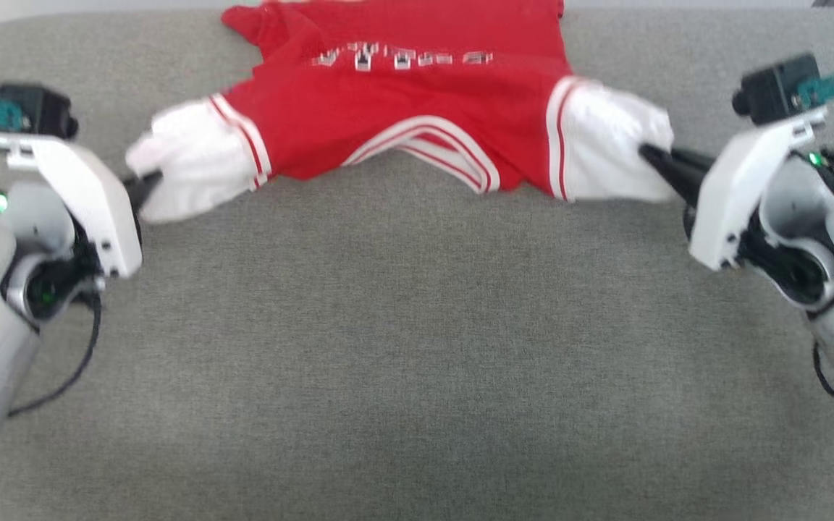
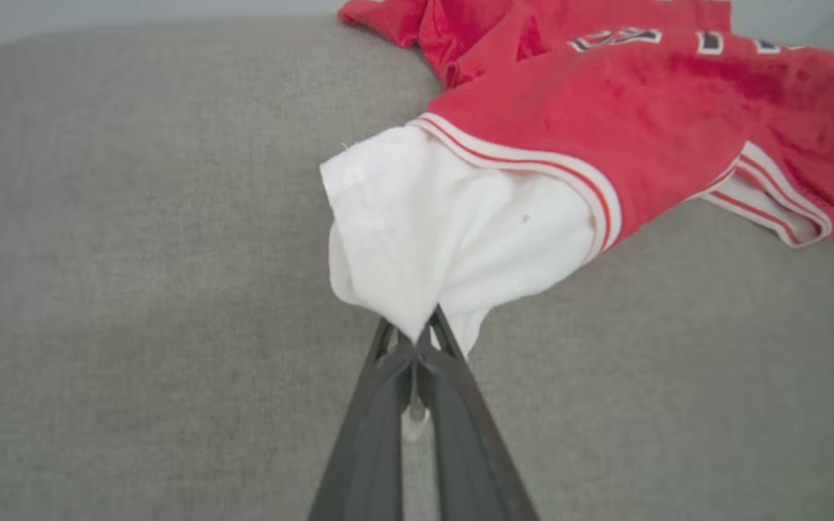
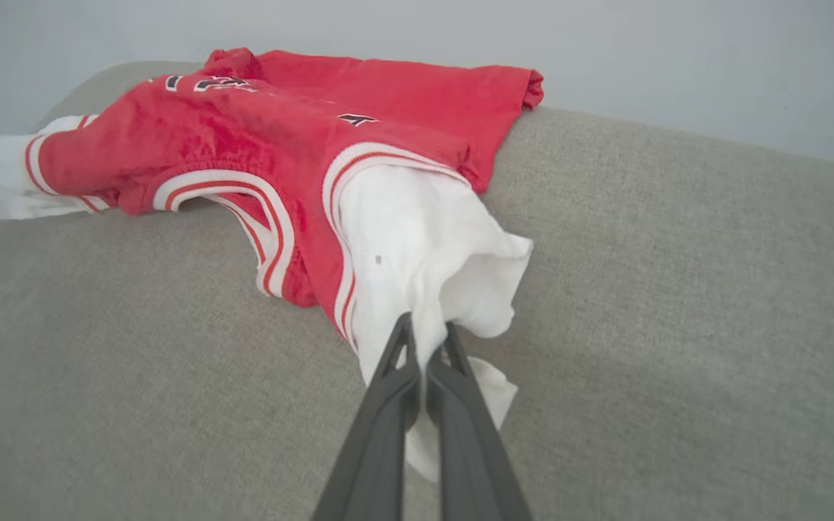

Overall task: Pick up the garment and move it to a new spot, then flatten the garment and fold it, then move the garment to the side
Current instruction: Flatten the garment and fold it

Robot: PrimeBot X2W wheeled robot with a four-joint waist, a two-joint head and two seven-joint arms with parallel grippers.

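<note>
Left gripper (image 2: 417, 331): fingers pressed together on the tip of the left white sleeve (image 2: 431, 224), with the cloth bunched into a peak at the pinch.
Right gripper (image 3: 428, 329): closed just as tight, pinching the right white sleeve (image 3: 431, 253) (a loose flap hangs down past the fingers).
Garment (image 1: 402, 123): stretched between the two grippers at the far side of the grey fabric surface (image 1: 417, 347). Its red body is rumpled and its far hem reaches the surface's far edge.
Neckline trim (image 1: 424, 141): white and red stripes, curving along the near edge of the body, towards the robot.
Lettering (image 1: 402, 58): runs across the red body beyond the neckline, too blurred to read.
</note>
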